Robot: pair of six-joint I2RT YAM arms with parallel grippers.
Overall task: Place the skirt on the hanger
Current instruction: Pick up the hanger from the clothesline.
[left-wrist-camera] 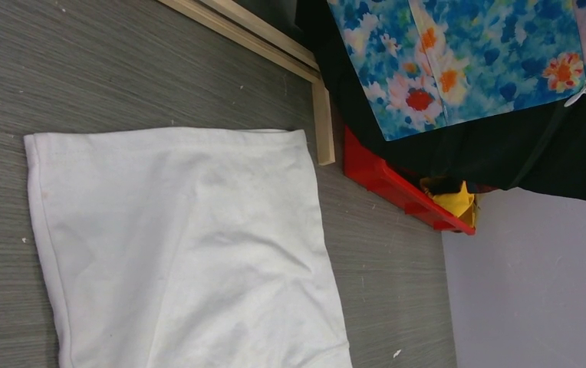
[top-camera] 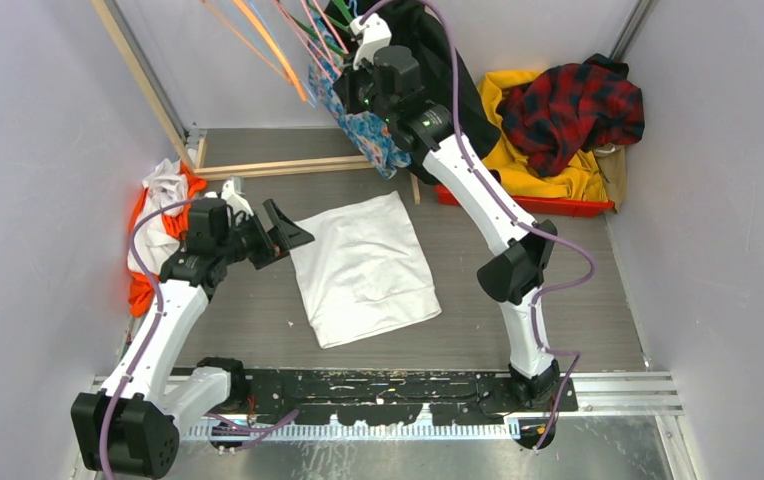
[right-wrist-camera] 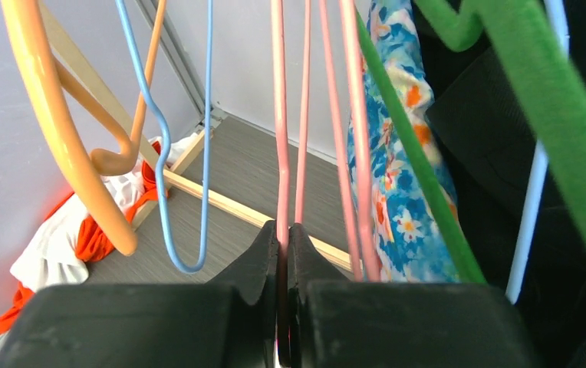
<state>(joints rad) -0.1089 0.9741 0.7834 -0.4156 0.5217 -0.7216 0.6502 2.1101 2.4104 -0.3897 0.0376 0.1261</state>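
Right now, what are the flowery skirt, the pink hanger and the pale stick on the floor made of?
The skirt looks like thin matte cloth: it hangs in soft folds and the flowers are printed on it. The pink hanger is probably plastic or coated wire: a thin, smooth rod with a slight sheen. The stick seems to be bare wood: pale, with square edges.

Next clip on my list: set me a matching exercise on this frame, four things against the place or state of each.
Things:
1. skirt
2. white garment
3. right hand
4. left hand

Places or states:
A. open, over the left side of the table
B. hanging at the back, in front of the black coat
C. shut on the pink hanger
D. spread flat on the table

Pairs: 1-B, 2-D, 3-C, 4-A
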